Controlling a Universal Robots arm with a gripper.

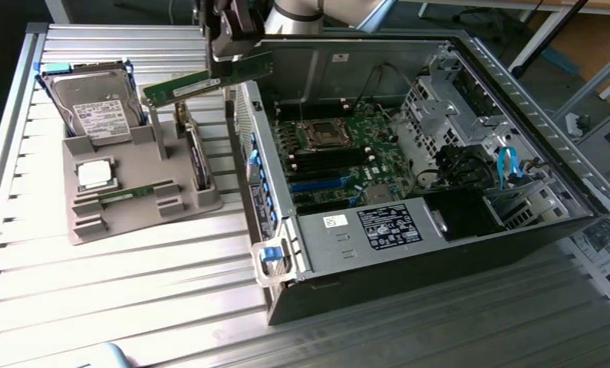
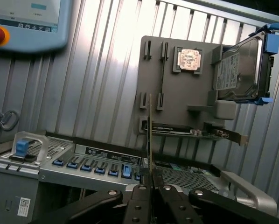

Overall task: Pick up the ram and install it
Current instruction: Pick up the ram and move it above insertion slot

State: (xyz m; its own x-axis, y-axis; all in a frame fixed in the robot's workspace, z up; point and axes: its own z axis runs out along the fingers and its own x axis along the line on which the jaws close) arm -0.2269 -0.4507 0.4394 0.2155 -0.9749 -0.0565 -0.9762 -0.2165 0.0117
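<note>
**Ram held aloft beside the open case**
The end effector (image 2: 152,179) is clenched on the ram (image 2: 150,135), which hangs tilted in the air over the side wall of the open computer case (image 1: 407,299). Just beyond, the grey holder (image 1: 130,207) on the desk (image 1: 130,291) carries a silver CPU chip (image 1: 95,173) and a propped-up hard drive (image 1: 98,107).

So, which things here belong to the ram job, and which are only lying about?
In the job: ram, held by the gripper; open computer case.
Lying about: hard drive, CPU chip, expansion card, grey holder.
</note>
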